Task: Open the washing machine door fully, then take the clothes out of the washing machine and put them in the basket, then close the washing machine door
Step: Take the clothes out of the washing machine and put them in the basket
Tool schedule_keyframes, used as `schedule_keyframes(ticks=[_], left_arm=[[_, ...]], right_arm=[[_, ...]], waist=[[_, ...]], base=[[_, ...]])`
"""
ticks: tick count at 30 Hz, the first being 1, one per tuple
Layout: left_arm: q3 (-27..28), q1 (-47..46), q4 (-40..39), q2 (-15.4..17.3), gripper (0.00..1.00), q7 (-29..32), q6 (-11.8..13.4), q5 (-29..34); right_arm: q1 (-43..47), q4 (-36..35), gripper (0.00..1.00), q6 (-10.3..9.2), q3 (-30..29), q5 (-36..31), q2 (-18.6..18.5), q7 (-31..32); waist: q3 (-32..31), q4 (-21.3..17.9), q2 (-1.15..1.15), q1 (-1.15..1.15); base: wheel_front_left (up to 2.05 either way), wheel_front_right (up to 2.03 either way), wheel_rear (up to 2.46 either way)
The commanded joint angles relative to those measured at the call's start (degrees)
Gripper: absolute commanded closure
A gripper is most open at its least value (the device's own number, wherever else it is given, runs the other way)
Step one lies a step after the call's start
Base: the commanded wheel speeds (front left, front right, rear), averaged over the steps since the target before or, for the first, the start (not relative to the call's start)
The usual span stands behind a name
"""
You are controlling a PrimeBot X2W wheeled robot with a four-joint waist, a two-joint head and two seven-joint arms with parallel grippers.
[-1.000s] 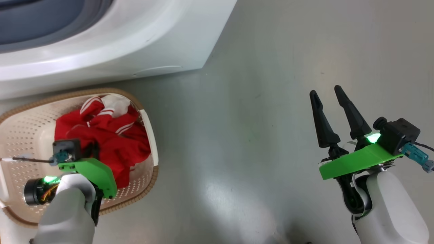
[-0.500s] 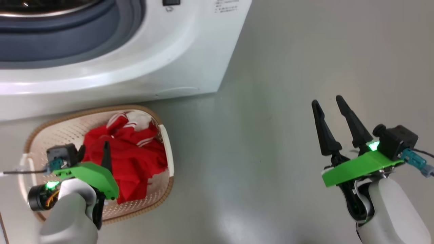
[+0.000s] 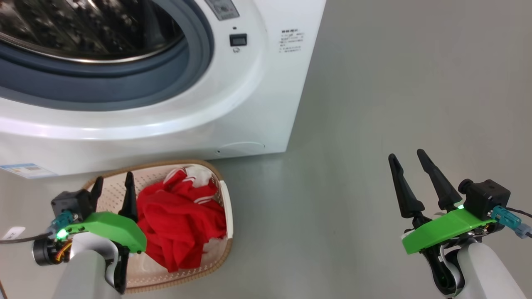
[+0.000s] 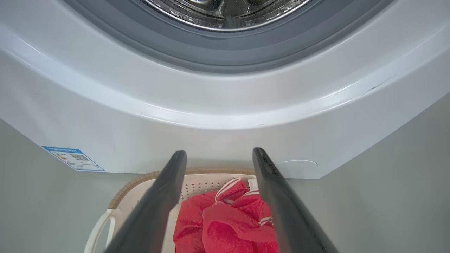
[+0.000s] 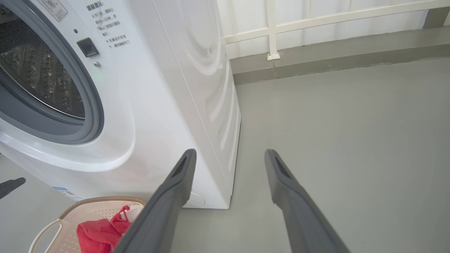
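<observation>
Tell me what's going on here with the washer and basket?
The robot is unloading the washing machine, whose opening is uncovered. The clothes lie in the basket on the floor before it. The left end effector hovers open above the basket, holding nothing; the right end effector is open over the floor.

the grey floor [image 3: 395,83] carries the washing machine [image 3: 257,104] and, just before it, the basket [image 3: 153,177].

Red, white-striped clothes [image 3: 181,222]; cream basket [image 3: 226,207]
</observation>
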Motion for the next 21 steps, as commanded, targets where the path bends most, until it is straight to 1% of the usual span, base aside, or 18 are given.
schedule_keyframes(ticks=[1,9,11,21], left_arm=[[1.83,1.39,-2.56,1.56,0.00,-0.72,-0.35,0.70],[2.80,6.76,-13.67,0.66,0.00,-0.72,-0.49,3.33],[3.03,7.49,-15.03,0.55,0.00,-0.72,-0.50,3.44],[4.80,16.62,-27.43,-0.15,0.00,-0.72,-0.55,5.04]], right_arm=[[1.27,-1.03,0.00,0.09,1.03,-0.01,-0.68,-0.68],[3.36,-0.78,0.00,0.09,0.84,0.19,-1.33,-0.68],[3.61,-0.81,0.00,0.09,0.75,0.18,-1.40,-0.68],[6.08,-0.94,0.00,0.09,-0.01,0.12,-1.42,-0.68]], waist=[[-2.49,1.35,0.00,0.00],[-5.76,1.99,0.00,0.00],[-6.09,2.03,0.00,0.00],[-9.18,1.70,0.00,0.00]], base=[[0.00,0.00,0.00],[0.00,0.00,0.00],[0.00,0.00,0.00],[0.00,0.00,0.00]])
